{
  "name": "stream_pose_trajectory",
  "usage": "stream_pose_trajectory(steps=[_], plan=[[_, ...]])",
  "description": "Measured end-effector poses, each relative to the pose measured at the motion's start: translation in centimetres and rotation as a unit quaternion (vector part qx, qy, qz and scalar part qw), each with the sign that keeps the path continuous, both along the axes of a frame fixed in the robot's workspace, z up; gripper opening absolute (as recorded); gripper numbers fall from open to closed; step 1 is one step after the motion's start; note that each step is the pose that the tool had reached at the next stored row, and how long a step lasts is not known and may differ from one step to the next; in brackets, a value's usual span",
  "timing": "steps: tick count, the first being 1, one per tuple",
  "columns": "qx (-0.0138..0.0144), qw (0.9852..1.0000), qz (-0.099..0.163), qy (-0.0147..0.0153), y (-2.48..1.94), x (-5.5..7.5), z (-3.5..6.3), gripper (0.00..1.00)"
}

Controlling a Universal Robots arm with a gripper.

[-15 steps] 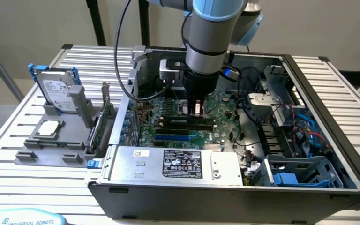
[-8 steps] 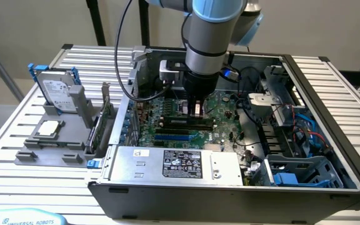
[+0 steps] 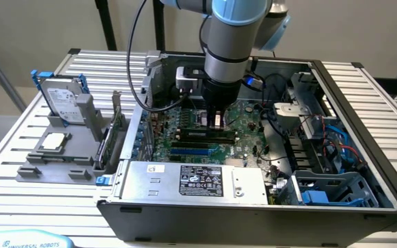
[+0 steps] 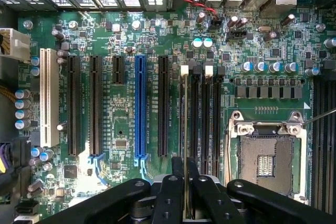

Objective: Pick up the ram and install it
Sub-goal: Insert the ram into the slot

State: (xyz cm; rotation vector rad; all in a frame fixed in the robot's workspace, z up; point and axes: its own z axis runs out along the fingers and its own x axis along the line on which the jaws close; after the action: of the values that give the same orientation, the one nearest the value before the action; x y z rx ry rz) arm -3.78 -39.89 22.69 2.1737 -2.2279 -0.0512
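Observation:
In the wrist view the ram shows edge-on as a thin pale line. It runs along the outermost black memory slot, the one nearest the blue slot, and ends at that slot's white latch. My gripper is shut on the ram's middle, one black finger on each side. I cannot tell whether the ram is seated in the slot. In the exterior view my gripper reaches down into the open computer case, just above the motherboard's memory slots.
Beside the ram are more black memory slots and the open processor socket. The power supply sits at the case's front and cables run on the exterior view's right. A grey holder outside the case carries a hard drive, a processor chip and an upright card.

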Motion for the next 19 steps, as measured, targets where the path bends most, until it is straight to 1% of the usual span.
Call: stream_pose_trajectory(steps=[7,19], plan=[[-0.0014,1.0000,0.000,0.0000,0.08,0.03,-0.17,0.13],[-0.0027,1.0000,0.000,0.0000,0.18,0.12,-0.41,0.13]])
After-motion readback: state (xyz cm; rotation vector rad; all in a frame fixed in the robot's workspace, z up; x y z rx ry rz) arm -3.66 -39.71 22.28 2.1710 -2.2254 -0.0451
